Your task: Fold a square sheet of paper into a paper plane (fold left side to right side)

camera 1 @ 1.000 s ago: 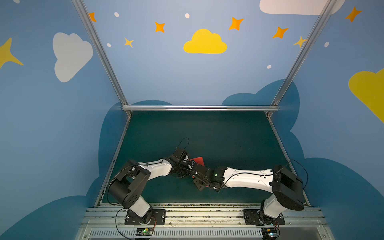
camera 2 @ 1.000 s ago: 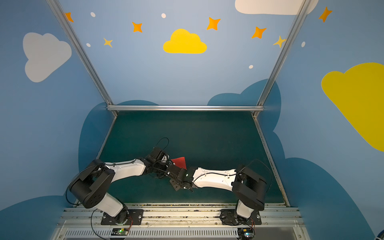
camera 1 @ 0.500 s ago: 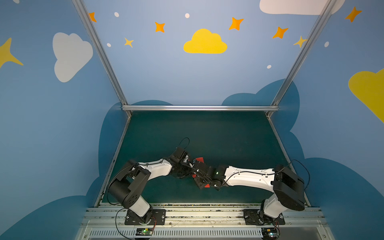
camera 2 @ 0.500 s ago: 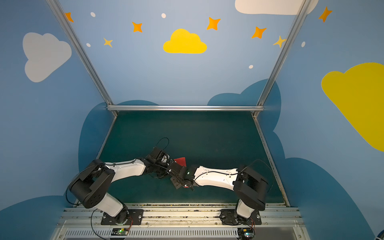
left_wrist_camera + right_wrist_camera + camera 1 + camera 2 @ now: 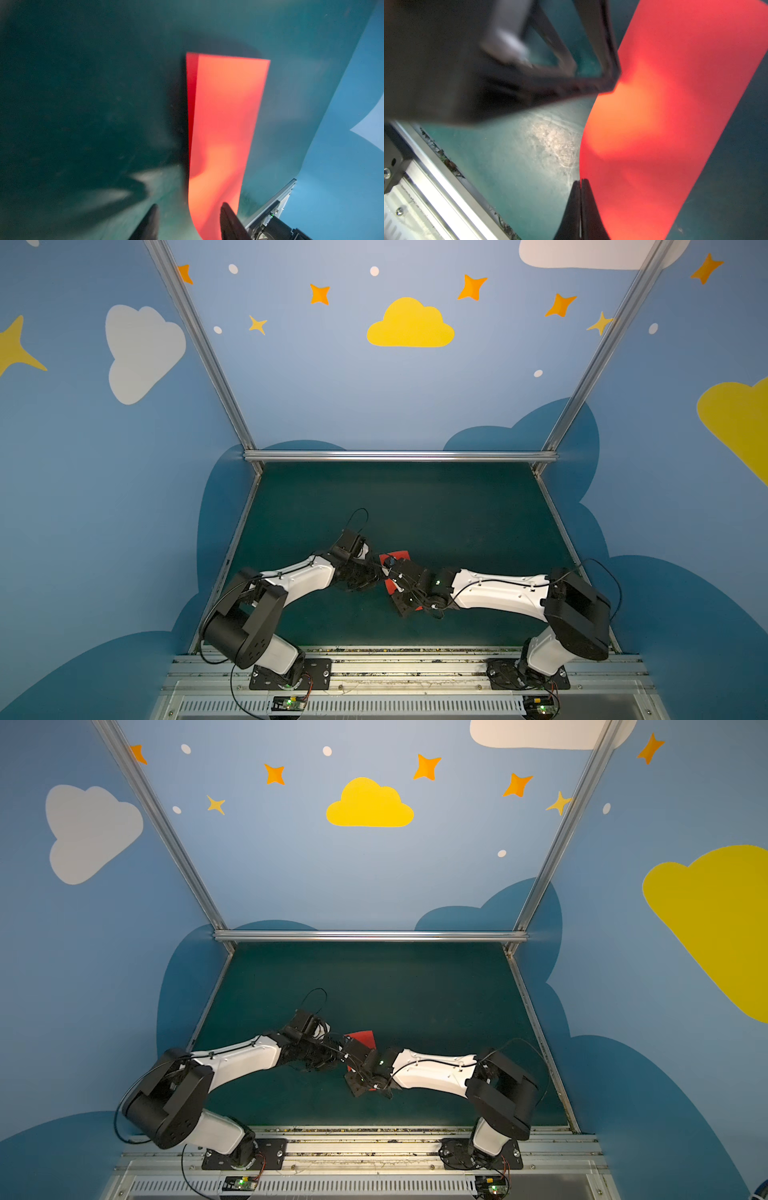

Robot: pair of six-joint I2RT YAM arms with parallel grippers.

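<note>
Both top views bright, evenly lit, sharp; wide-angle bending toward the picture edges. Left wrist view dim, soft focus, heavy shadow across the desk (image 5: pixel 72 93). The square sheet of paper (image 5: pixel 224 116) glows with a washed-out orange patch. Right wrist view: white glare on the desk near its front edge, close foreground badly blurred.

The left arm (image 5: pixel 307 576) and the right arm (image 5: pixel 498 593) each have smooth white shells on their long links, dotted with small dark fasteners and set between boxy matte-black joint housings (image 5: pixel 577 614), with thin black cables (image 5: pixel 511 581) running along the shells. Each has a black base plate (image 5: pixel 291 674) fixed with silver screws to an aluminium rail (image 5: pixel 415 668), with a small circuit board (image 5: pixel 289 701) glowing green in front. The left tool (image 5: pixel 190 205) and right tool (image 5: pixel 580 180) have black fingers (image 5: pixel 149 222) tapering to narrow tips.
</note>
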